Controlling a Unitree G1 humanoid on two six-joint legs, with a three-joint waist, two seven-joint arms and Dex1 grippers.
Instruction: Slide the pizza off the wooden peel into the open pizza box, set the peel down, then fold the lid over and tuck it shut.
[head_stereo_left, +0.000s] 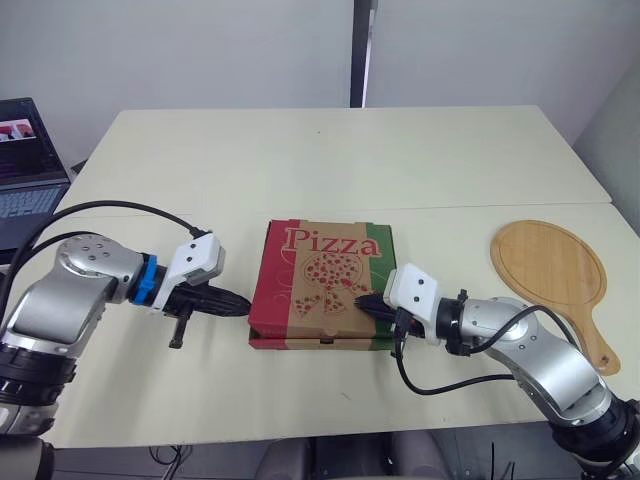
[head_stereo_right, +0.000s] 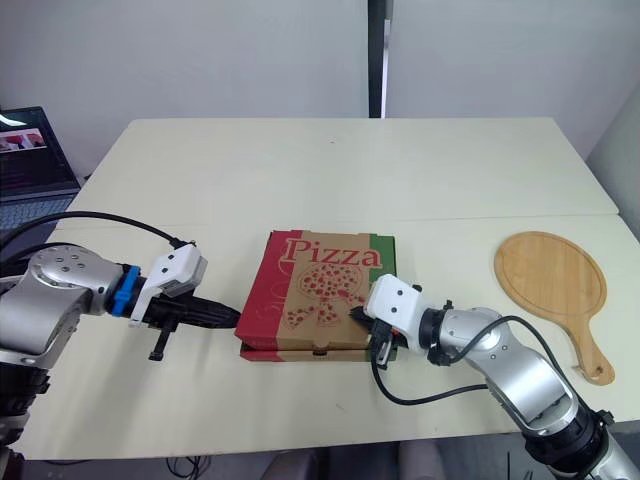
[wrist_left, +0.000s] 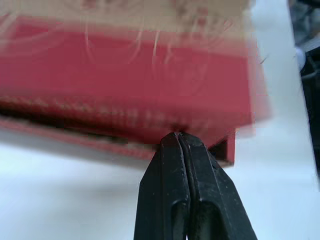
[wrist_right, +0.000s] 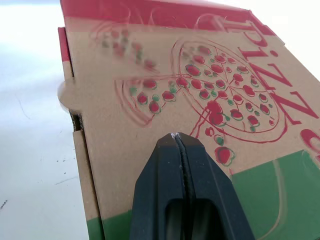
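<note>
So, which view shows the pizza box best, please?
The left eye view: the whole pizza box from above. The right eye view matches it; the left wrist view shows its red side, the right wrist view its printed top.

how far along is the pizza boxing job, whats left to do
Nearly done: the wooden peel lies bare on the table, and the pizza box has its lid folded down. The pizza is hidden, presumably inside. In hand: the left gripper, shut, noses the box's left side, and the right gripper, shut, rests on the lid. Left: seating the front tuck.
</note>
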